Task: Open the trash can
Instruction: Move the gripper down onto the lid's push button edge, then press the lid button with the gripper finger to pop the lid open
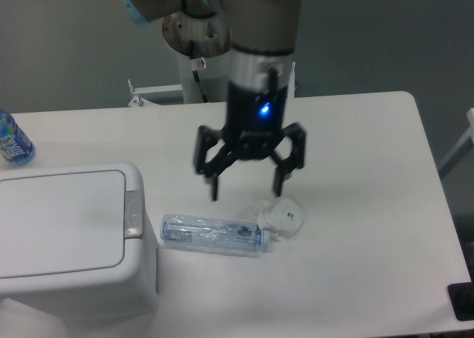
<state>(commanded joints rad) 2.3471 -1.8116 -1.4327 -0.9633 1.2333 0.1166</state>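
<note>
The trash can (pixel 70 238) is a large white boxy bin at the lower left of the table, with its flat lid (pixel 59 223) down. A small grey push-button latch (pixel 132 213) sits on its right rim. My gripper (pixel 247 188) hangs over the middle of the table, to the right of the bin and apart from it. Its two black fingers are spread wide and hold nothing. It is above and just behind a clear plastic bottle (pixel 212 234) that lies on its side.
A crumpled white wrapper (pixel 280 216) lies by the bottle's cap end. A blue-labelled bottle (pixel 12 140) stands at the far left edge. The white table's (pixel 370 175) right edge is near a black object (pixel 462 301) at lower right.
</note>
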